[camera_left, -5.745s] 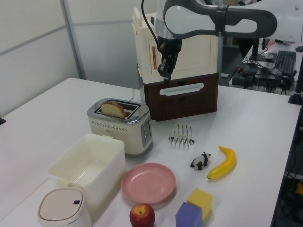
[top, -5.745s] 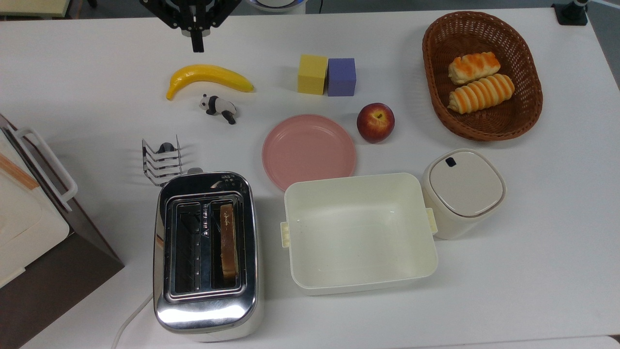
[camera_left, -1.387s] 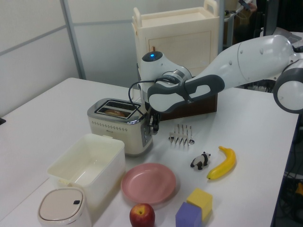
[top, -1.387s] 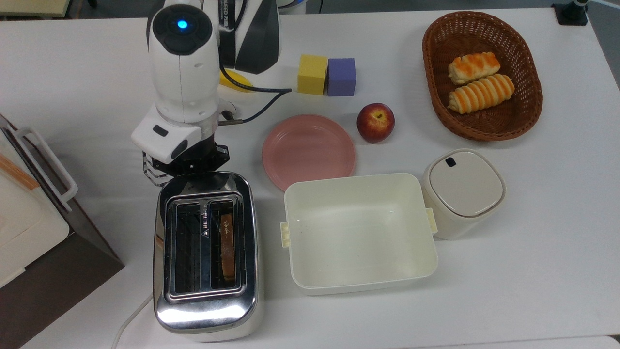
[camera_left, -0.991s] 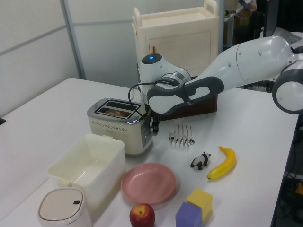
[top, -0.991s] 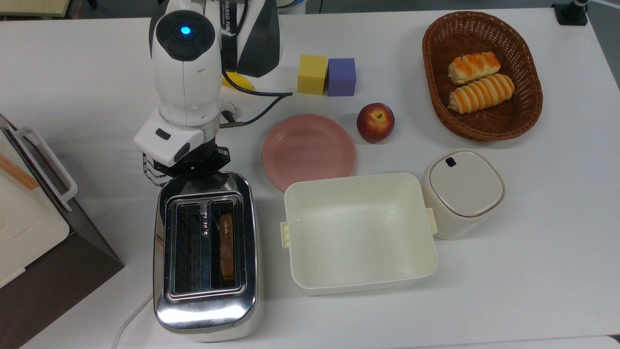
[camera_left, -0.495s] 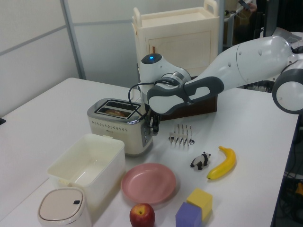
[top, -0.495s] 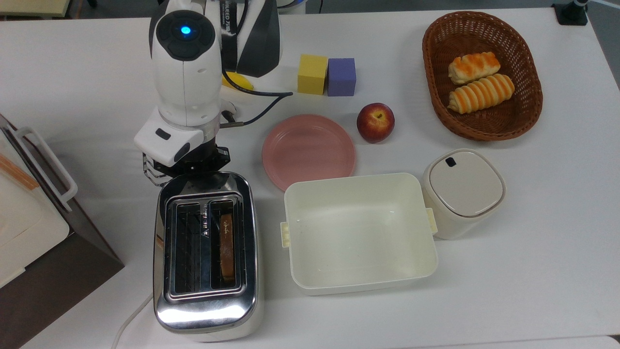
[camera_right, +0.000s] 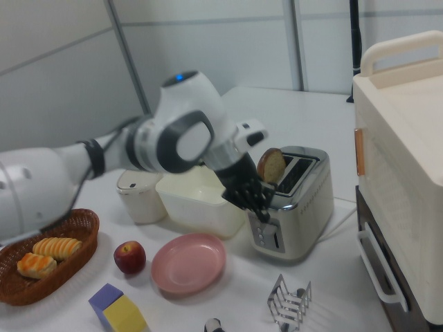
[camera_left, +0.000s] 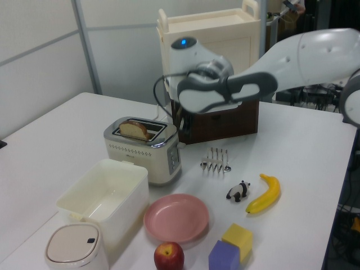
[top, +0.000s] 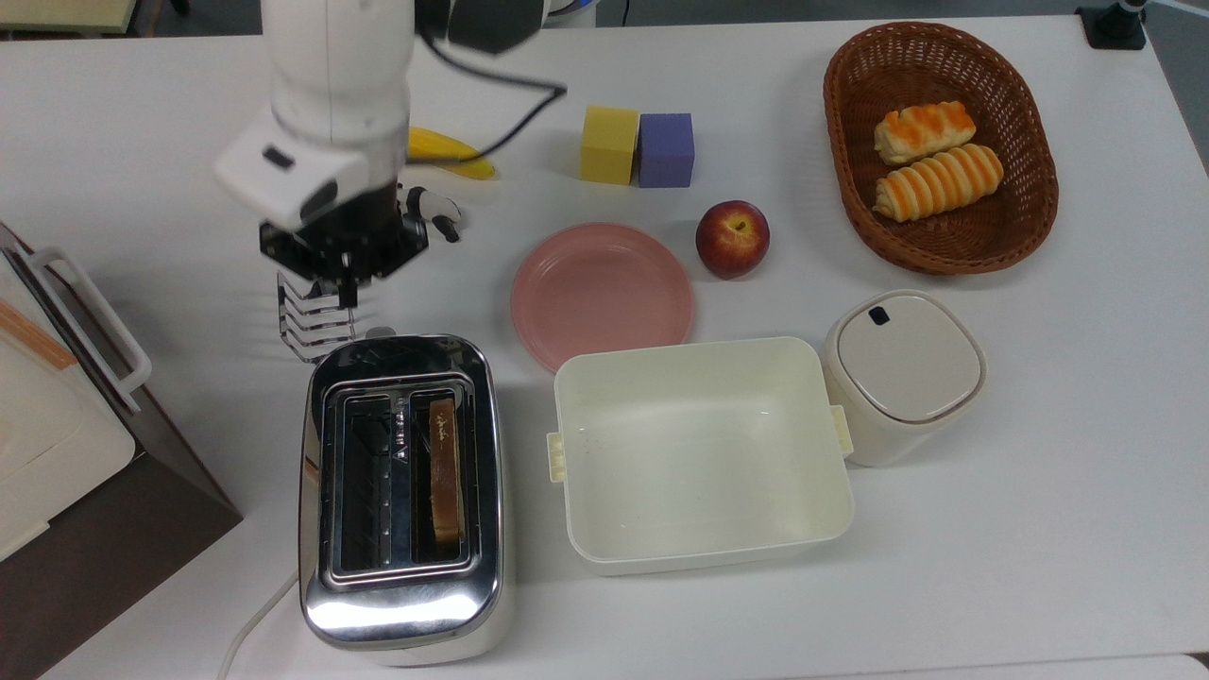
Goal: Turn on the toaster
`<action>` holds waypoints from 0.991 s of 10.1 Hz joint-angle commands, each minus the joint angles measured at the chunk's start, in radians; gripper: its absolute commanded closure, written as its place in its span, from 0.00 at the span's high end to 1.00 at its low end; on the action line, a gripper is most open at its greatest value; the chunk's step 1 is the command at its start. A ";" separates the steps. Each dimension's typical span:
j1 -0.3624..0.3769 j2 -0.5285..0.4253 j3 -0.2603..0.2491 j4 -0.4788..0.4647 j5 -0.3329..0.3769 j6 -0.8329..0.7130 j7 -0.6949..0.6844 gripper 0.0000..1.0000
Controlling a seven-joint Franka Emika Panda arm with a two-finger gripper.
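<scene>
The chrome two-slot toaster (top: 401, 576) stands at the table's front in the top view, also seen as the toaster (camera_left: 143, 154) and the toaster (camera_right: 301, 207). A bread slice (top: 444, 463) sits in one slot and sticks up above the top, as the bread slice (camera_left: 134, 130) and the bread slice (camera_right: 270, 164) show. The small lever (top: 380, 332) is at the end facing the arm. My gripper (top: 346, 291) hangs above the wire rack, just off that end and clear of the lever. Its fingers are together and hold nothing. It also shows as the gripper (camera_left: 185, 130) and the gripper (camera_right: 262, 211).
A wire toast rack (top: 316, 321) stands next to the lever end. A cream-and-brown appliance (top: 57, 434) fills the top view's left edge. A cream tub (top: 704, 557), pink plate (top: 604, 293), lidded bin (top: 902, 373), apple (top: 732, 238), two cubes, banana, panda and bread basket (top: 850, 198) lie around.
My gripper has risen from the toaster's lever end and drawn back over the toast rack. The bread slice now stands higher in its slot than half a second ago.
</scene>
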 commanded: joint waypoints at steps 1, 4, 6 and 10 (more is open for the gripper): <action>0.009 -0.158 0.003 -0.039 0.042 -0.137 0.011 0.00; 0.014 -0.247 0.003 -0.035 0.108 -0.234 0.018 0.00; 0.012 -0.278 -0.004 0.022 0.225 -0.314 0.082 0.00; 0.011 -0.330 -0.012 0.045 0.304 -0.415 0.099 0.29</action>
